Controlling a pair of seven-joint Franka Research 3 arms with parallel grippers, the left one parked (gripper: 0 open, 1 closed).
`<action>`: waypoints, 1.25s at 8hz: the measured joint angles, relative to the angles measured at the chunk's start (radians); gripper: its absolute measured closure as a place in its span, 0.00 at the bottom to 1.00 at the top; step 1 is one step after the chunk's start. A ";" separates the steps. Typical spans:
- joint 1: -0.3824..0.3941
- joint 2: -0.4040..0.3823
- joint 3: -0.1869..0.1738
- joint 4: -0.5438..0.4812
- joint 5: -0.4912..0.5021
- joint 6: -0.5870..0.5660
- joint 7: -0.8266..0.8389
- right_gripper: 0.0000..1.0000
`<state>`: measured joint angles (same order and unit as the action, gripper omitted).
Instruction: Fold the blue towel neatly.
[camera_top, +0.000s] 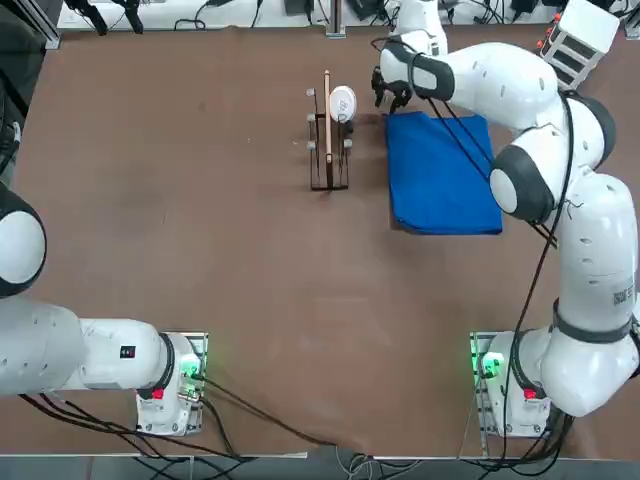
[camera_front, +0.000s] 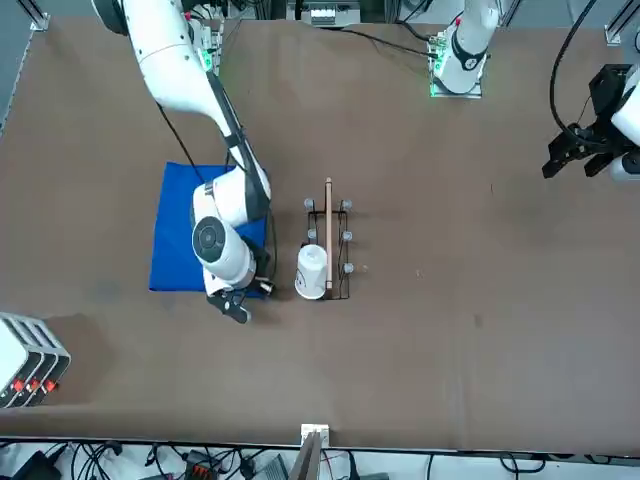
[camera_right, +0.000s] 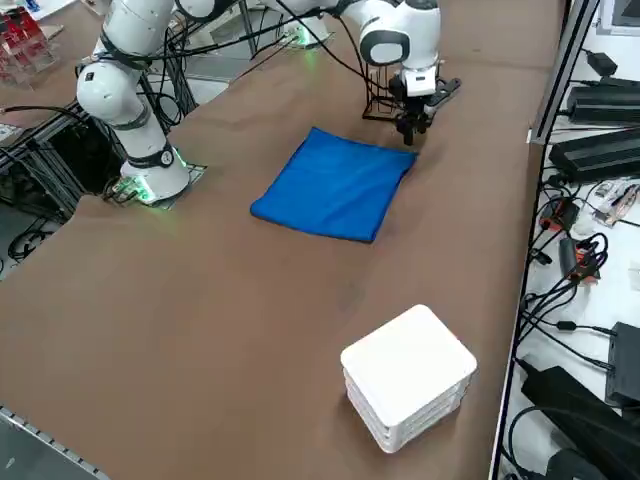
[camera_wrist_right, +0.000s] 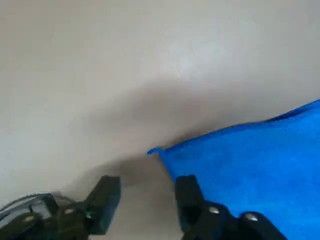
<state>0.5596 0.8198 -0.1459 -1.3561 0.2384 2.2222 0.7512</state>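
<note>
Bright, even light is falling on the table (camera_top: 200, 200), maybe from above. In the wrist view everything is looking soft and blurry, and a dark shadow is lying beside the blue towel (camera_wrist_right: 250, 165).

Wire rack (camera_top: 329, 150) with white cup (camera_top: 342, 103) crowds right gripper (camera_top: 390, 93) at blue towel (camera_top: 441, 173) corner; table (camera_top: 200, 220) elsewhere bare but for a white box.

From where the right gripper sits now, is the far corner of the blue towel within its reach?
Probably yes. The right gripper is open and low, right at that corner of the blue towel, with nothing between them. The wire rack stands off to one side.
</note>
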 joint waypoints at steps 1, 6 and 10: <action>0.001 -0.001 -0.002 0.014 -0.009 -0.003 0.000 0.07; -0.010 -0.192 -0.017 0.101 -0.190 -0.319 -0.090 0.00; -0.123 -0.385 -0.027 0.096 -0.267 -0.567 -0.412 0.00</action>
<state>0.4368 0.4352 -0.1725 -1.2605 -0.0287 1.6557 0.3393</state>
